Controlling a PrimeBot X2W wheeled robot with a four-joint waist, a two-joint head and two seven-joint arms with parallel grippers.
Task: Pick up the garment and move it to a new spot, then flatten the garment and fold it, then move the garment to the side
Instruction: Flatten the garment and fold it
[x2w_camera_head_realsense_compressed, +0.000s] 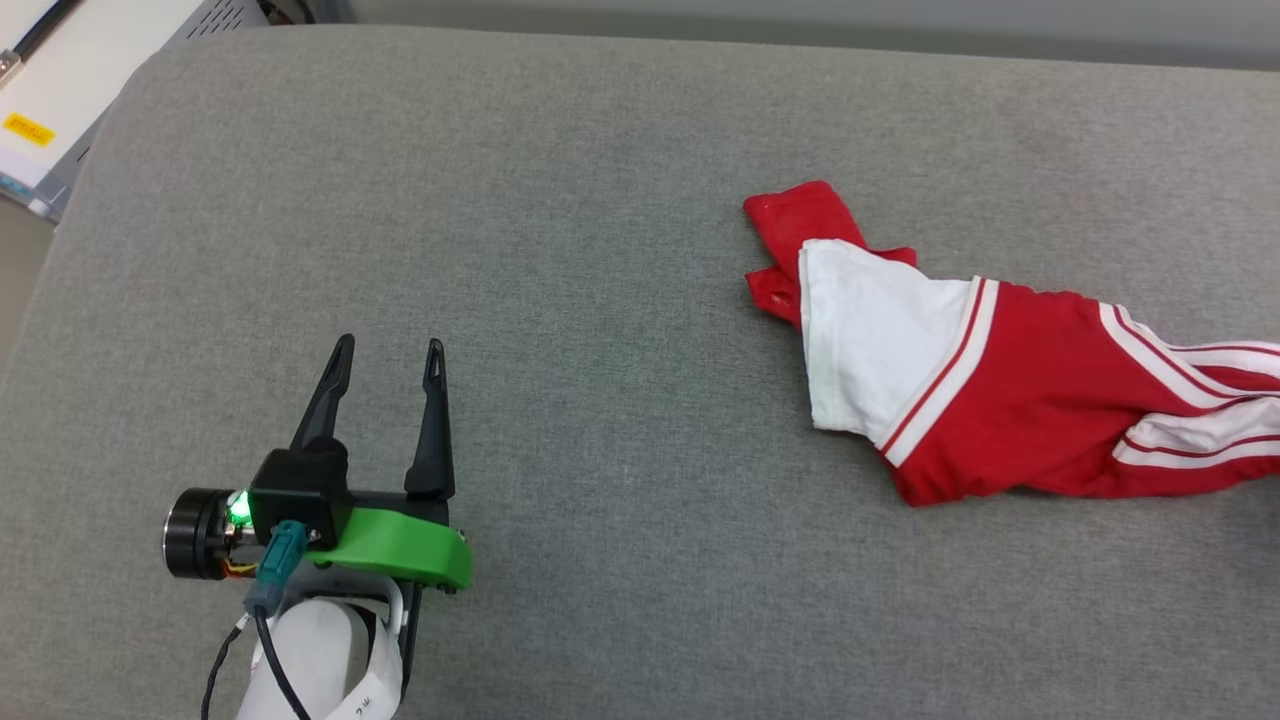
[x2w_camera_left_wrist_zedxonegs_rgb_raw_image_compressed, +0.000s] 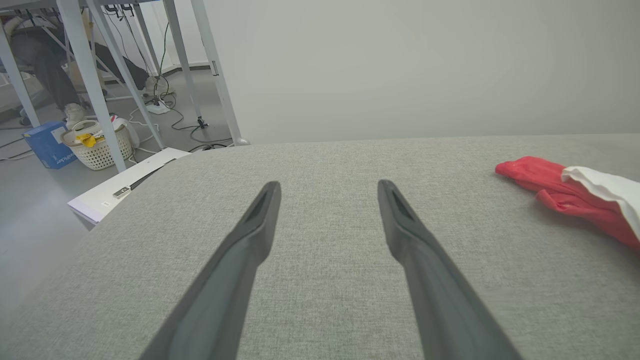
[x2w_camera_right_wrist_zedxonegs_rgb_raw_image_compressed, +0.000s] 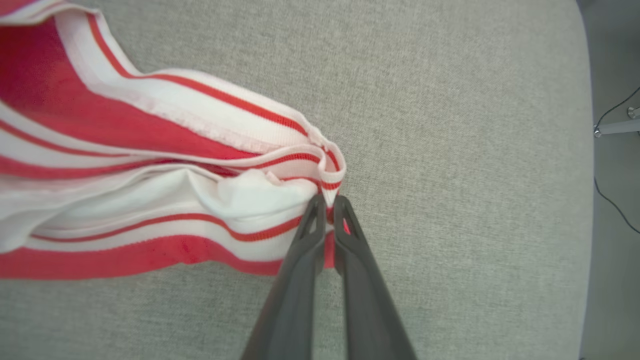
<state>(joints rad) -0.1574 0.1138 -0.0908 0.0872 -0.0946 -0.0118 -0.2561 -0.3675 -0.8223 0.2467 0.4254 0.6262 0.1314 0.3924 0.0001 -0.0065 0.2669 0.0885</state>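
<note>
A crumpled red and white garment (x2w_camera_head_realsense_compressed: 1000, 400) lay on the right side of a grey fabric worktop (x2w_camera_head_realsense_compressed: 600, 150), running past the head view's right edge. The left gripper (x2w_camera_head_realsense_compressed: 390, 343) hovered wide open, holding nothing, well apart from it. The right wrist view showed the right gripper (x2w_camera_right_wrist_zedxonegs_rgb_raw_image_compressed: 328, 200) pinched shut on the garment's striped trim, near the worktop's edge

Your left hand (x2w_camera_head_realsense_compressed: 390, 343) hovers wide open. Your right hand (x2w_camera_right_wrist_zedxonegs_rgb_raw_image_compressed: 328, 200) is pinched tight on the garment (x2w_camera_right_wrist_zedxonegs_rgb_raw_image_compressed: 100, 125).

Light is bright and even, shadows faint, wrist views bowed toward their edges.
</note>
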